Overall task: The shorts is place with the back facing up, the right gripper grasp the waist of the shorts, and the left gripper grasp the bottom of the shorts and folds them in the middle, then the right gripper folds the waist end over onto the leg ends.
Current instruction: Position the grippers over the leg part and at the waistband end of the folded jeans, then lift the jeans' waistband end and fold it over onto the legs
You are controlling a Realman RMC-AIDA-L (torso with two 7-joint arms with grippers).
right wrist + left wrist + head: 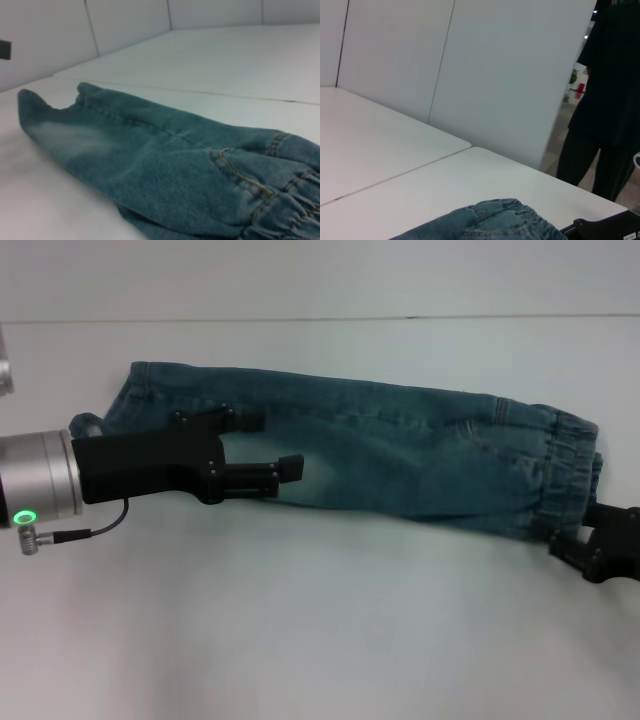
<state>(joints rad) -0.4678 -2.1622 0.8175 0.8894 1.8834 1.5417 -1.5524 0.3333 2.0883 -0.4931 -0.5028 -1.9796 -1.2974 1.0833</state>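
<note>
The shorts [400, 455] lie folded lengthwise into a long band across the table. Their gathered waist [570, 465] is at the right and the leg ends [125, 405] at the left. My left gripper [268, 445] is over the leg half, open, its two fingers spread apart above the denim with nothing held. My right gripper [578, 545] sits at the near right edge, just beside the waist. The right wrist view shows the shorts [150, 165] close up, with the elastic waist [285, 205] nearest. The waist [500, 220] also shows in the left wrist view.
The white table [320, 640] has a seam line [300, 320] at the back. White wall panels [470, 65] stand behind it. A person in dark clothes [607, 100] stands off the table's far end, beyond the right gripper's black body [605, 227].
</note>
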